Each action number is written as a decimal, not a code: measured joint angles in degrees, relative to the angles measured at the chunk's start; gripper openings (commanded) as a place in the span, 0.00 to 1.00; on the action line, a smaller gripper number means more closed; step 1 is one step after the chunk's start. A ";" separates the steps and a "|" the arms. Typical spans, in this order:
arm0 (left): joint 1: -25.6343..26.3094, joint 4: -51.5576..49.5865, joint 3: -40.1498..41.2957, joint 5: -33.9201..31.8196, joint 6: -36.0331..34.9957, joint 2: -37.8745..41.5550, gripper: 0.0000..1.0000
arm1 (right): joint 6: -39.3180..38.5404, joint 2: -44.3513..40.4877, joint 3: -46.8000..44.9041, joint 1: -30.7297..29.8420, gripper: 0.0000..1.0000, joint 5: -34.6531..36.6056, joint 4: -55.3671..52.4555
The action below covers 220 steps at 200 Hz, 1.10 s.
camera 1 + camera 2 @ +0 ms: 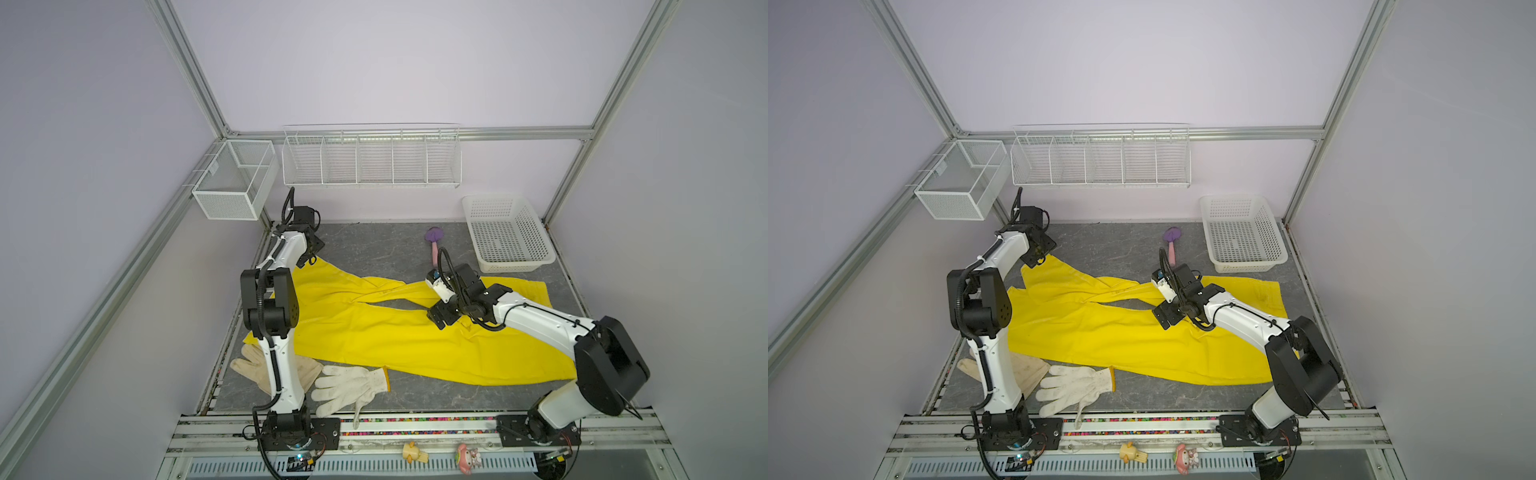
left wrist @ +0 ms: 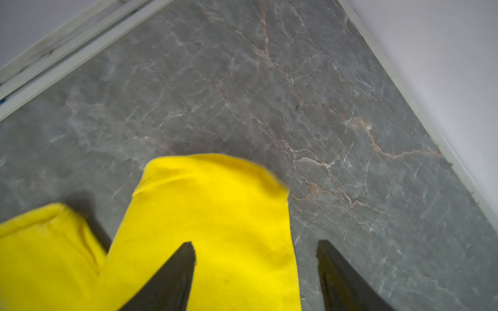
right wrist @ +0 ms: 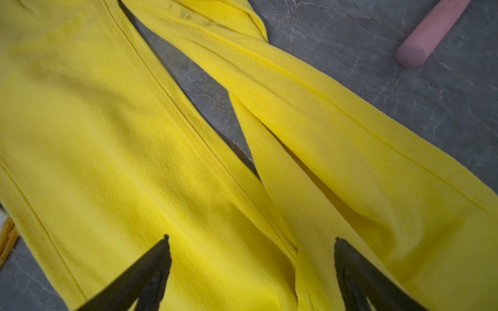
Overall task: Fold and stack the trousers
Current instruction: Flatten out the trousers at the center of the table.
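Yellow trousers (image 1: pixel 374 332) lie unfolded across the grey worktop (image 1: pixel 374 249).
The left hand (image 2: pixel 255 242) is spread wide, one fingertip over a leg's hem end, the other over bare worktop. The right hand (image 3: pixel 251 237), also spread, hangs over the fork where the two legs part, with a pink handle (image 3: pixel 431 29) lying beyond it.

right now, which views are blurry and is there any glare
Left wrist view: the trousers are smeared at the hem, table veins fairly clear. Right wrist view: weave crisp, pink handle slightly soft. Both top views: even light, no glare, soft shadows only.
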State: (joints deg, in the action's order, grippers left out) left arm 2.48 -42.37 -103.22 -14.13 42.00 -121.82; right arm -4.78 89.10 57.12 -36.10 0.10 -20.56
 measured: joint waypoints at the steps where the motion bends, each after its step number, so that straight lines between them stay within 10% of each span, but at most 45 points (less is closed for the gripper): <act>1: 0.02 -0.17 0.00 -0.02 -0.17 0.11 0.77 | 0.00 -0.02 0.00 0.04 0.95 0.00 -0.02; 86: 0.17 -3.17 30.18 2.54 -0.48 25.44 0.67 | -0.79 -0.94 -0.68 1.14 0.95 -0.22 -0.83; 220: -3.67 9.79 40.52 8.00 4.37 19.96 0.50 | -0.37 -1.73 -1.20 1.14 0.95 -1.92 -0.98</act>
State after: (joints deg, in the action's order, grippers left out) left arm -1.19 -32.58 -62.70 -6.13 46.37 -101.86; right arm -5.15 87.37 55.92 -34.96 -1.83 -21.54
